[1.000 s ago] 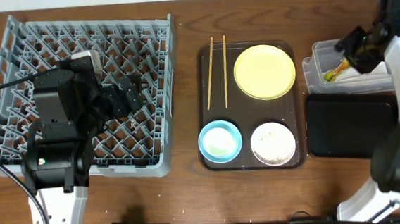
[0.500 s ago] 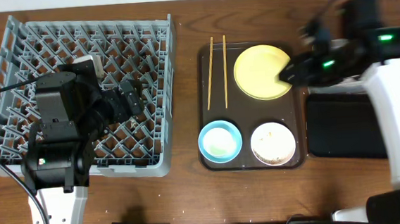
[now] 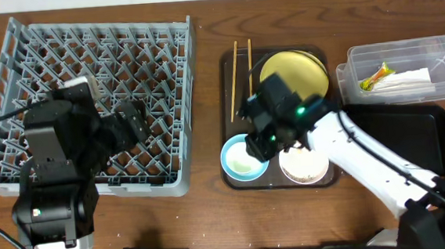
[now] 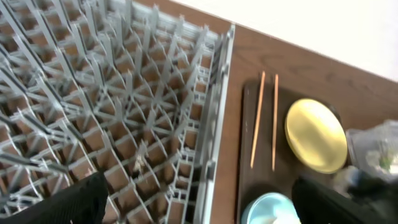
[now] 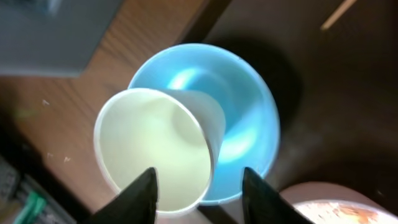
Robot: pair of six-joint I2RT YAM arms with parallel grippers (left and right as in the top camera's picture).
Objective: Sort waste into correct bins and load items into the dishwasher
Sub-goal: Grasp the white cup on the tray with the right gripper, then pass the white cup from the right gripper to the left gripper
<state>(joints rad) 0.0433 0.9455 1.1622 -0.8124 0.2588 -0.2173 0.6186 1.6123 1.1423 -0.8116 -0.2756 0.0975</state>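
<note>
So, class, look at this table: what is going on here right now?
The right gripper is closing on the rim of the white cup, which lies tilted in the light-blue bowl on the brown serving tray. The left gripper hovers open above the grey dish rack. The snack wrapper and napkin lie in the clear tub.

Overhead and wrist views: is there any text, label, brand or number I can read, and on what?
No readable text in any view.
snack wrapper in the clear tub: green and orange print, too small to read.
dish rack, yellow plate, light-blue bowl, white cup: no markings visible.
</note>
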